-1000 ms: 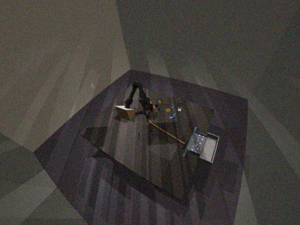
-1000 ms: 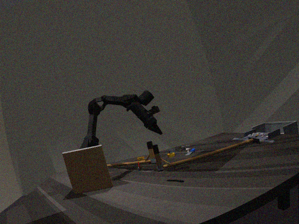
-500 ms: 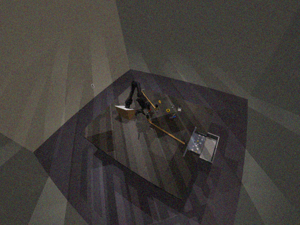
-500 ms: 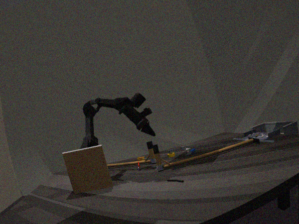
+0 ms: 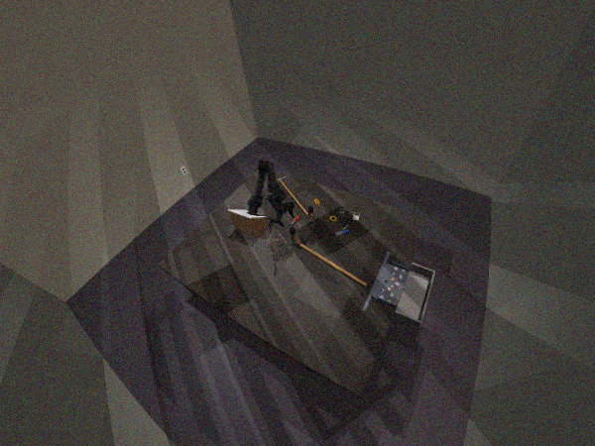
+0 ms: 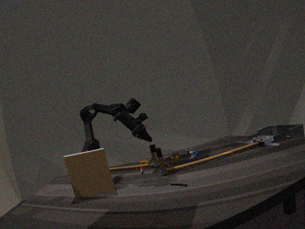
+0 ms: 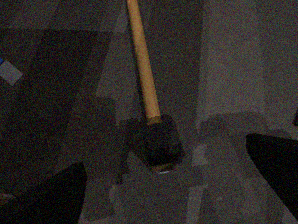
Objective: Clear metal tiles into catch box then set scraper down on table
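Observation:
The long scraper (image 5: 332, 263) (image 6: 216, 157) (image 7: 143, 60) rests with its wooden handle reaching to the near edge of the steel plate. Its rear end meets an upright dark grip block (image 6: 159, 153) (image 7: 162, 140). My gripper (image 6: 151, 140) (image 7: 166, 157) is open and empty, above the grip end. In the wrist view, the block lies between the two spread fingers, lower down and untouched. Several small tiles (image 5: 393, 278) (image 6: 263, 138) lie scattered on the plate. The catch box (image 5: 428, 297) (image 6: 282, 136) adjoins the plate's far side; I can make out no tiles inside it.
A second wooden-handled tool (image 5: 294, 197) (image 6: 127, 168) lies behind, with another upright dark block (image 6: 152, 148) at its end. A brown panel (image 5: 250, 225) (image 6: 90, 173) stands near the arm base. A red item (image 5: 296, 219) (image 6: 141, 168), yellow items, a blue-handled item (image 5: 345, 231) and a black strip (image 6: 178, 184) lie around.

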Available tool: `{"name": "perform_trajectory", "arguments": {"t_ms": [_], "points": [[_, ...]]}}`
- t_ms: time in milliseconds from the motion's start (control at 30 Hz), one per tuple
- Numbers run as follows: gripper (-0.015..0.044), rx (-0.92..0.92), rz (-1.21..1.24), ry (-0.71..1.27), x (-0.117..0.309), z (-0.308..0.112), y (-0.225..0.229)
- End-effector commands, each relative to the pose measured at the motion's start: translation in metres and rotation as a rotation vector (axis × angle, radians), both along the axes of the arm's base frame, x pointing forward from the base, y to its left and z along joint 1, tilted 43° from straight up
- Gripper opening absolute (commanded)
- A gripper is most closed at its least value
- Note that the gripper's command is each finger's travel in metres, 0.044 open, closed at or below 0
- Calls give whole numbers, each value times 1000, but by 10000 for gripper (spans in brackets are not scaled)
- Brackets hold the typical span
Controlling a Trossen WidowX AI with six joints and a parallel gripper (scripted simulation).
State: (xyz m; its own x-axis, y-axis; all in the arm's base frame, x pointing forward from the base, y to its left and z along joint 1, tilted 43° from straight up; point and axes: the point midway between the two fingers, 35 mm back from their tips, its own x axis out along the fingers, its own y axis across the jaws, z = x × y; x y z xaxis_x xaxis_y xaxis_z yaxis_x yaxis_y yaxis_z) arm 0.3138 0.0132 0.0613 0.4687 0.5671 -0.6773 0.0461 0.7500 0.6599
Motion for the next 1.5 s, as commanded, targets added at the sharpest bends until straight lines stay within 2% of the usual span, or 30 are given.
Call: {"name": "perform_trajectory", "arguments": {"t_ms": [0, 600, 1467], "points": [[440, -1, -2, -15, -7, 0, 0], [440, 0, -3, -17, -13, -31, 26], [440, -2, -2, -16, 9, -57, 47]]}}
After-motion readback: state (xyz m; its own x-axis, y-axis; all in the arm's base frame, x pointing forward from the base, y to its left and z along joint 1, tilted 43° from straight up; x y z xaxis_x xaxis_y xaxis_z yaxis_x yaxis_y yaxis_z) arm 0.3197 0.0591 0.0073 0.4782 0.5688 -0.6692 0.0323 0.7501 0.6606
